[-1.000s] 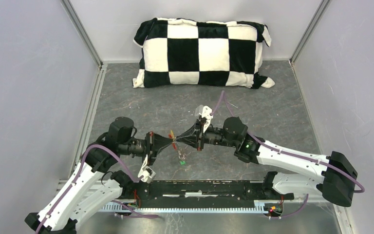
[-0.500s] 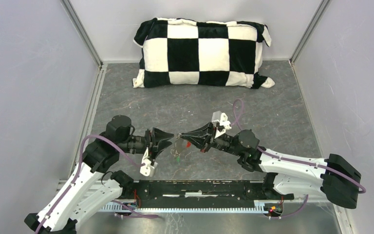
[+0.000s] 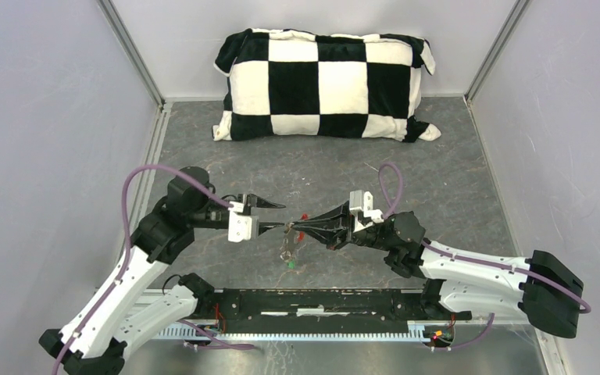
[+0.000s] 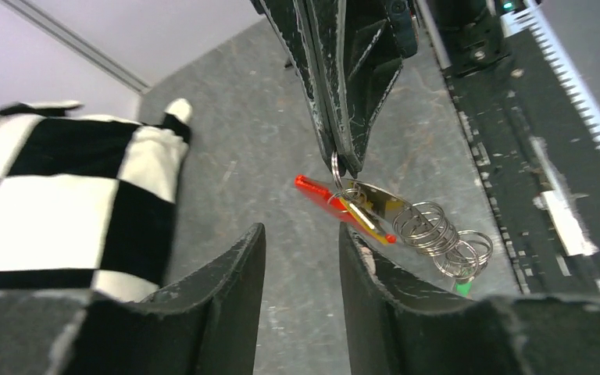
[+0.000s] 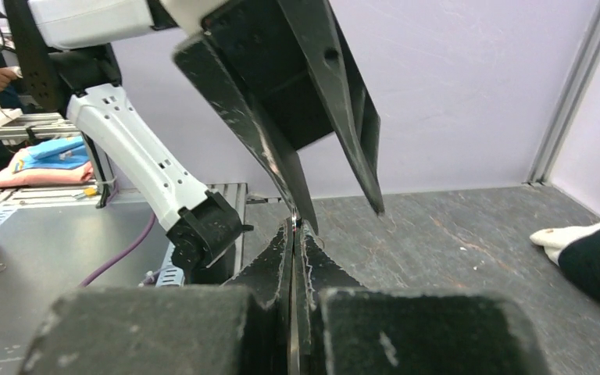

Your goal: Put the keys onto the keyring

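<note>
The right gripper has its two fingers pressed flat together, and nipped at their very tips is the thin silver loop of the keyring, held up off the grey table. Everything else hangs from that pinch. The red tag slants away just under the fingertips, and a brass-coloured key lies across the tag. Beyond it, a string of silver links trails off to a speck of green, the green-headed key, at the far end of the bunch. How each key is fastened to the ring is too small to make out. The left gripper faces the right one tip to tip, its fingers partly open with nothing between them. In its own wrist view, the ring and tag sit just beyond the gap between its fingertips, clear of both. From above, the nearer left finger reaches almost to the right fingertips, while the farther one stands off to the side. In the right wrist view, the left fingers spread above the shut right pair, one of them coming down close to the tip, where the ring's edge shows as a thin bright line. Whether that finger touches the ring cannot be told. A checkered pillow lies well beyond both sets of fingers, at the back of the table.
</note>
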You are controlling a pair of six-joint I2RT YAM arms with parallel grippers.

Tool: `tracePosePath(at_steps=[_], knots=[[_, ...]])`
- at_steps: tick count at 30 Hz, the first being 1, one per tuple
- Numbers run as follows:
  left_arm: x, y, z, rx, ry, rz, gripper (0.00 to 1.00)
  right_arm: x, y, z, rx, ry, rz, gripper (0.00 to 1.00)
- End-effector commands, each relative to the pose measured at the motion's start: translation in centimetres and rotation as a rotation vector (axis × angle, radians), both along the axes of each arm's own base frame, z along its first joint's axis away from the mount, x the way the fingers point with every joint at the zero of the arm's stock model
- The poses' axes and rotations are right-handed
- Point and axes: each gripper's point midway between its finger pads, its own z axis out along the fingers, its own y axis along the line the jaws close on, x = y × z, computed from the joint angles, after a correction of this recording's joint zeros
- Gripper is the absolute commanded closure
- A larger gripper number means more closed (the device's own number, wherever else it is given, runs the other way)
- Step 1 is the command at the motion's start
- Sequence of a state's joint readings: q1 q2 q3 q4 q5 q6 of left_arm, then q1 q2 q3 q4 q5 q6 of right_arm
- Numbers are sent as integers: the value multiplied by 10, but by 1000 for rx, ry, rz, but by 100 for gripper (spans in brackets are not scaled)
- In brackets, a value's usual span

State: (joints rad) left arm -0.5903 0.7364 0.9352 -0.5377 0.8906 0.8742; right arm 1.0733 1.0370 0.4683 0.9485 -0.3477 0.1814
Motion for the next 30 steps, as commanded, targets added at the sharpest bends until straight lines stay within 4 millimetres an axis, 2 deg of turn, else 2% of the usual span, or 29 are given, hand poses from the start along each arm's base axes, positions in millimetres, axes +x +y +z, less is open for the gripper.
tracePosePath(at_steps=[1,6,15,19,24,30], knots=[[-20,-5,4,-8,205,-58,56,-15,-3,24,93,-68,66,100],[-30,-7,9,-26,265,-99,63,-15,0,21,93,-55,75,100],[-40,-2,0,1,269,-127,64,-6,1,20,71,-47,28,100],[-36,0,0,4,235,-107,59,-5,2,17,53,-41,24,100],[-21,0,8,-31,198,-17,51,-2,3,14,35,-37,12,100],[-26,-2,2,-39,289,-19,56,-1,5,17,40,-34,11,100]])
